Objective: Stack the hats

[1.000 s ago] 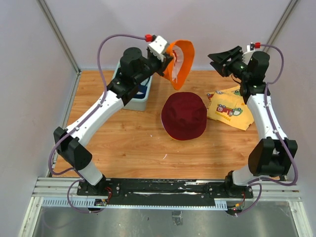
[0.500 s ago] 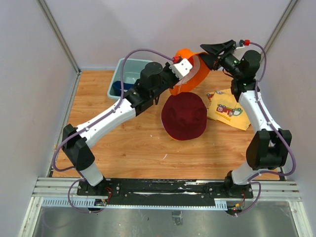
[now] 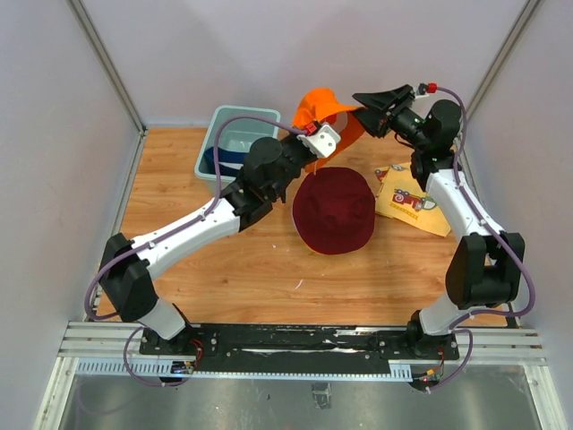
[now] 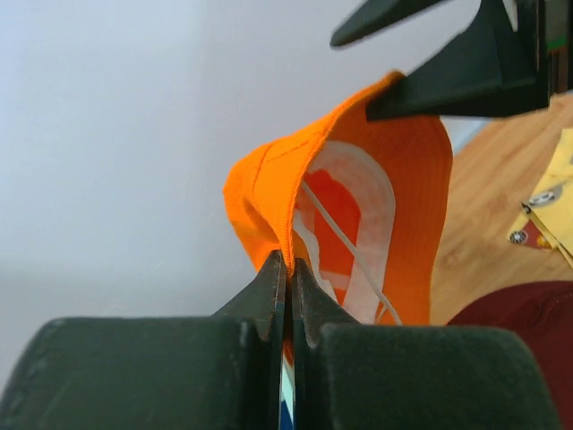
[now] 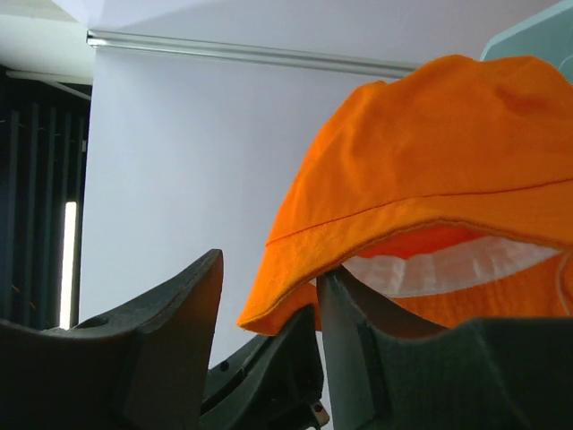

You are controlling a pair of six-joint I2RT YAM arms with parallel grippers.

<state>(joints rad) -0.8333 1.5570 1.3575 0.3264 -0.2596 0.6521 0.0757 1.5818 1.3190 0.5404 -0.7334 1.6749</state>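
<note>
Left gripper clamped on orange hat brim; hat has stayed at 12 o'clock, just beyond maroon hat. Right gripper has come in, jaws apart astride the opposite brim. I expect a left-to-right handover.

Aloft, orange bucket hat, white lining showing — maroon hat flat, crown up, below.

We look into a robotics lab cell. A left arm and a right arm are bolted to a slotted aluminium rail at the near edge of a wooden table. Purple cables loop along them. Plain pale wall panels on metal posts box the table in.
</note>
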